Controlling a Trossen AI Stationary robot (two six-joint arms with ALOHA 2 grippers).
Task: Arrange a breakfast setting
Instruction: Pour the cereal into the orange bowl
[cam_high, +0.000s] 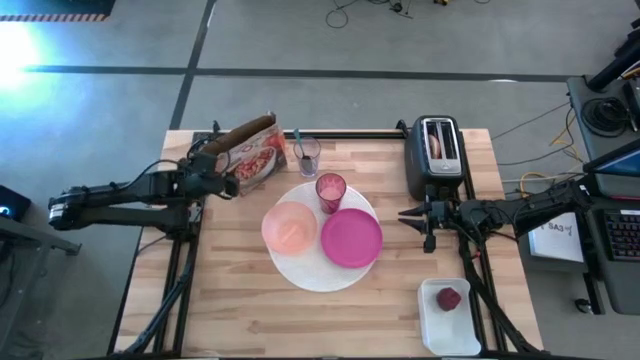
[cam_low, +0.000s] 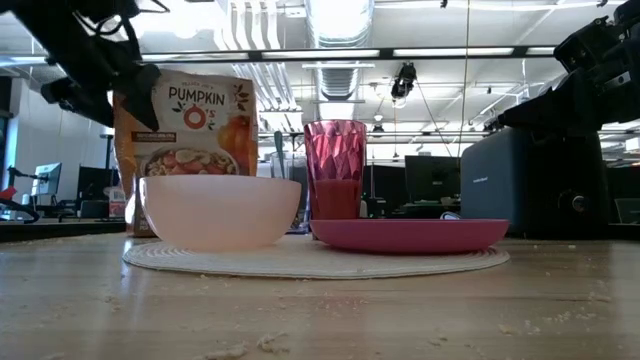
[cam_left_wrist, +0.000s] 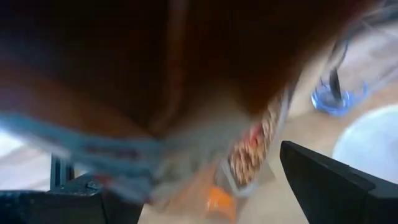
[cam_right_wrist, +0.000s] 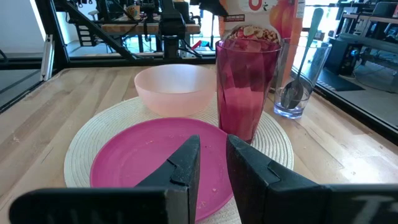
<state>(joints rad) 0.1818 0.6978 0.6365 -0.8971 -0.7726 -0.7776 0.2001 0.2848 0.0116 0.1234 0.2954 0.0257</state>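
The colourful bag (cam_high: 252, 157) stands upright at the table's far left. My left gripper (cam_high: 220, 160) is open at the bag's top (cam_left_wrist: 249, 149), with a finger on either side. On the round white placemat (cam_high: 300, 272) rest the peach bowl (cam_high: 290, 228), the magenta plate (cam_high: 351, 238) and the pink cup (cam_high: 331, 190). A teal-handled spoon (cam_right_wrist: 298, 87) stands in a clear glass (cam_high: 307, 155). The bagel (cam_high: 434, 143) sits down in the black toaster's slot. The red fruit (cam_high: 449, 298) lies on a white tray. My right gripper (cam_right_wrist: 213, 146) hovers at the plate's right, narrowly open and empty. My left gripper has its open fingers about the bag's top, but the wrist view is blurred and the high view too small. Whether a finger touches the bag I cannot tell.
The black toaster (cam_high: 437, 155) stands at the far right, just behind my right gripper. The white tray (cam_high: 450, 325) sits at the near right corner. Bare wood lies along the near left of the table, with crumbs scattered on it.
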